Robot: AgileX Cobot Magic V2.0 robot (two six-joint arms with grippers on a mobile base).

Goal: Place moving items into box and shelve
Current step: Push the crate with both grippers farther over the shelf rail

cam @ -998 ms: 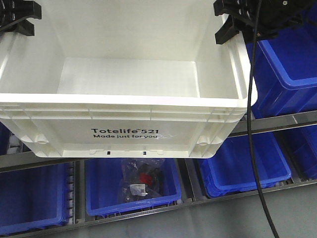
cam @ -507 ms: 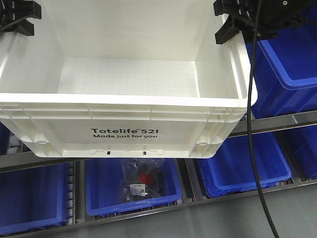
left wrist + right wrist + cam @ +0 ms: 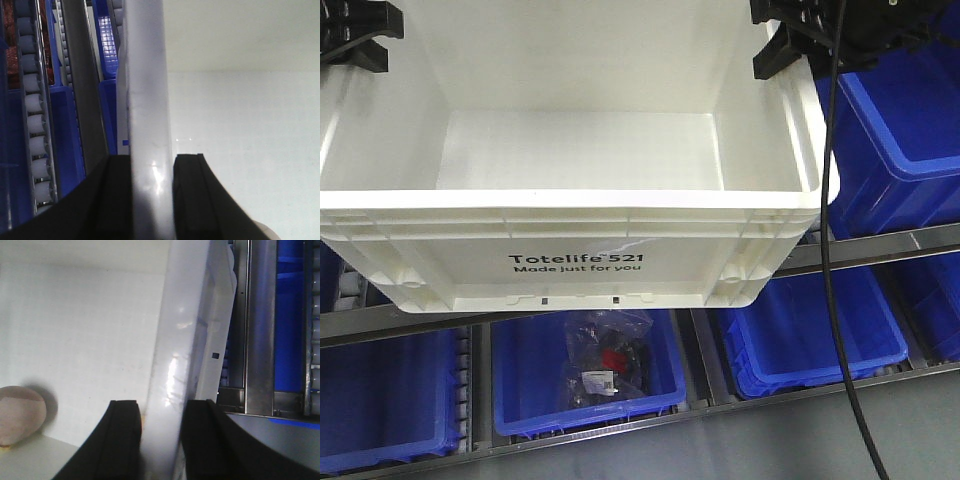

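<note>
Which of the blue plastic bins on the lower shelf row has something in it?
The blue plastic bin directly under the white plastic crate: it holds a clear bag of dark parts. Its neighbours show no contents.

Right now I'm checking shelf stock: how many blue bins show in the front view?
At least 6: three on the lower rail, left, middle, right; upper right; slivers at far right and far left. The white box may hide more.

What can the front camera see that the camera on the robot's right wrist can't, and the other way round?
Only the front view shows the black lettering on the crate, the bag of small parts in a blue bin below, and the left hand.

Only the right wrist view shows a rounded tan object inside the crate.

Both show the white crate with the right hand clamped over its side wall, plus shelf rails and blue bins.
</note>
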